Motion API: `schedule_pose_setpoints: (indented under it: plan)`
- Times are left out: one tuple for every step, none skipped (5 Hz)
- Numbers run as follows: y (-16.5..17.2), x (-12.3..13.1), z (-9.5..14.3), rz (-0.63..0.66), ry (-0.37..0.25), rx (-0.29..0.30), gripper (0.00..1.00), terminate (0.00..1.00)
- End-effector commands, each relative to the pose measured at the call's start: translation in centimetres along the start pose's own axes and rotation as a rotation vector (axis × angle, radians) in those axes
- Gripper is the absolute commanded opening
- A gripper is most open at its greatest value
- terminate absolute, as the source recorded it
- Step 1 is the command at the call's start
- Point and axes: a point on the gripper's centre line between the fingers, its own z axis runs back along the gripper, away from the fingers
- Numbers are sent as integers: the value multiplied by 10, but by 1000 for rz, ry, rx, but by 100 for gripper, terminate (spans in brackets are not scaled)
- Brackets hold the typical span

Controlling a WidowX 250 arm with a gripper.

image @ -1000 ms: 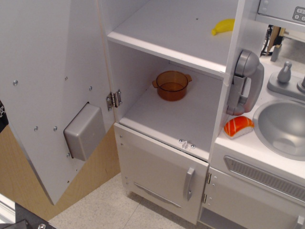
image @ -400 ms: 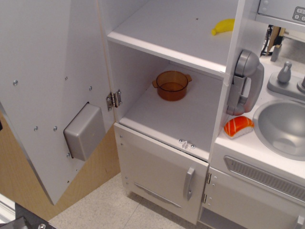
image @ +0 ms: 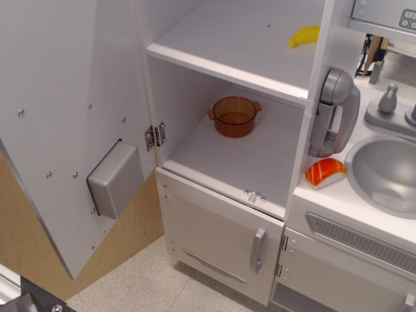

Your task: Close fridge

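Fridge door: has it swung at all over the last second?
No. The fridge door stays wide open; its grey box sits equally left of the hinge.

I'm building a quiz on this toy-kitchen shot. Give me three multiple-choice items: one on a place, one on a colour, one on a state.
1. Where does the banana lie?
A. upper fridge shelf
B. sink
C. floor

2. What colour is the pot?
A. blue
B. see-through orange
C. black

3. How is the big fridge door?
A. shut
B. missing
C. swung wide open

Key: 1 A, it rests on the upper shelf; 2 B, orange and see-through; 3 C, its inner face with the grey box shows, shelves exposed.
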Motion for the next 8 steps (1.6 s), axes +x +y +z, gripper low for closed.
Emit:
schedule_pose_setpoints:
  plan:
    - [20, 33, -1, 89, -41, 64, 100, 0]
    - [15, 38, -5, 87, -35, 70, 100, 0]
    - [-3, 31, -6, -15, -40, 51, 100, 0]
    - [-26, 19, -2, -87, -45, 18, 100, 0]
    - [-50, 11, 0, -126, -21, -15, 100, 0]
    - [-74, 16, 3, -122, -12, -31, 100, 0]
    - [-73, 40, 0, -69, -38, -34, 100, 0]
    - [-73, 55, -2, -33, -53, -14, 100, 0]
